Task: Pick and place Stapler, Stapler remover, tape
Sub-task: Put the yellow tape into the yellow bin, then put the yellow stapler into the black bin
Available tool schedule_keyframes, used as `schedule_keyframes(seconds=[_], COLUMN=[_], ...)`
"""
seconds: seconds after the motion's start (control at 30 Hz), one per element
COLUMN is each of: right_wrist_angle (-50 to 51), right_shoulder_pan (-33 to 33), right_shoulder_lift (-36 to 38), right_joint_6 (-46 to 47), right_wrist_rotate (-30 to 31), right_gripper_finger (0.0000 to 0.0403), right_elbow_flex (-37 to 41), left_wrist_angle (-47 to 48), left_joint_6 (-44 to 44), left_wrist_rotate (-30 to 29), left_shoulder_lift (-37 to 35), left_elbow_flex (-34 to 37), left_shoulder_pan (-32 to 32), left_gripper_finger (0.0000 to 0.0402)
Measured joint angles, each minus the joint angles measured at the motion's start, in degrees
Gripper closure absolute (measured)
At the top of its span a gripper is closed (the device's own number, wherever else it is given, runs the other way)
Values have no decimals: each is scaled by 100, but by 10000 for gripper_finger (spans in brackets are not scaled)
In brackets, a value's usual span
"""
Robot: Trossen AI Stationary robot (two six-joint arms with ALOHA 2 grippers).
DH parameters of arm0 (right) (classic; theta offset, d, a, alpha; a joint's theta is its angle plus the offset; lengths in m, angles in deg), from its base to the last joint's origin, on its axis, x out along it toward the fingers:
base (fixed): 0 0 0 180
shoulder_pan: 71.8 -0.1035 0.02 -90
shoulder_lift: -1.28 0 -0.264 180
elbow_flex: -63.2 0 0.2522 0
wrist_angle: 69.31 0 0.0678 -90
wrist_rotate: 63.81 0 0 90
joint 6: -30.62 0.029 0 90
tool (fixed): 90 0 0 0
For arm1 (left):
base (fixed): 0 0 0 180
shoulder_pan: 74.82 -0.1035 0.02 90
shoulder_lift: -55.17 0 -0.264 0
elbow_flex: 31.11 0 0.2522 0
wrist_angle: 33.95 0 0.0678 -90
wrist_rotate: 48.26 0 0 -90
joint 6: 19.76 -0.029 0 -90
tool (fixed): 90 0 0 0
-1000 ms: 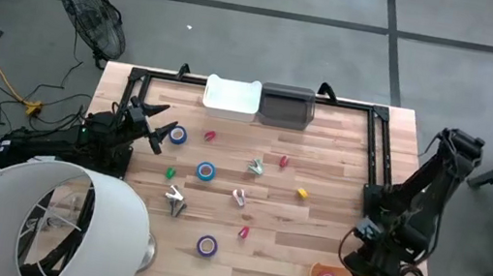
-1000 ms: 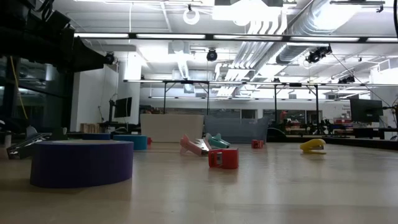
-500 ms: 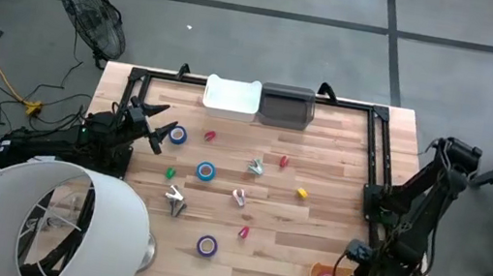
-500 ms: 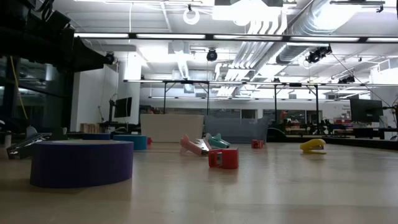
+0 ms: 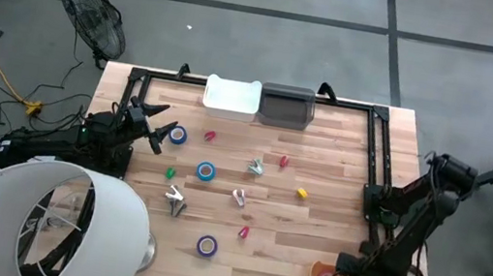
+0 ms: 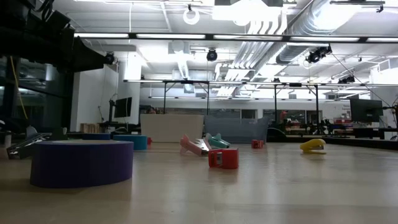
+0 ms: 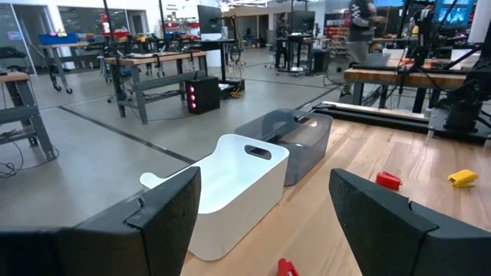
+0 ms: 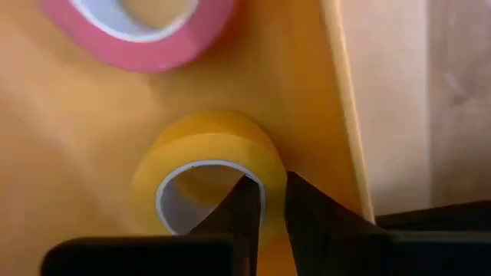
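Yellow tape roll (image 8: 207, 172) between near-closed fingers (image 8: 238, 208)

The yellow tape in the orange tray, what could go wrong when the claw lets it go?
1. The right claw pinches the wall of the yellow tape roll, one finger inside the ring. If it lifts before opening fully, the roll may come up with it.
2. The yellow roll sits close to the pink tape roll and the orange tray's wall; a sideways pull might knock the pink roll or tip the tape over the edge.
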Motion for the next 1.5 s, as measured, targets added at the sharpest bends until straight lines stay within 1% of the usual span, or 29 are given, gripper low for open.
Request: schedule_keyframes(seconds=[0.17,0.33,0.5,0.67,0.8,0.93,1.23,1.5], right_wrist_angle=[69,58,39,105,152,227,335,1412], right_shoulder_pan=[9,9,9,39,164,264,509,1025], right_shoulder_lift=[-13,-11,15,249,590,951,1743,2146], right_joint_6=[-46,-22,-11,-6,-16,-171,-620,-1073], right_wrist_rotate=[-10,-309,-585,-586,-562,-534,-601,-366], right_gripper_finger=[332,310,279,249,230,222,221,221], right_elbow_flex=[0,0,0,0,0,0,0,0], left_wrist_angle=[1,0,-1,1,0,-1,0,-1], left_joint_6=[0,0,2,2,0,0,0,0], left_wrist_rotate=[2,2,0,0,1,2,1,2], left_shoulder_lift=[0,0,-2,-2,-1,0,0,0], left_elbow_flex=[-1,-1,-1,1,0,1,1,1], left_shoulder_pan=[1,0,-1,1,0,-1,0,-1], left_gripper_finger=[117,117,117,117,117,117,117,117])
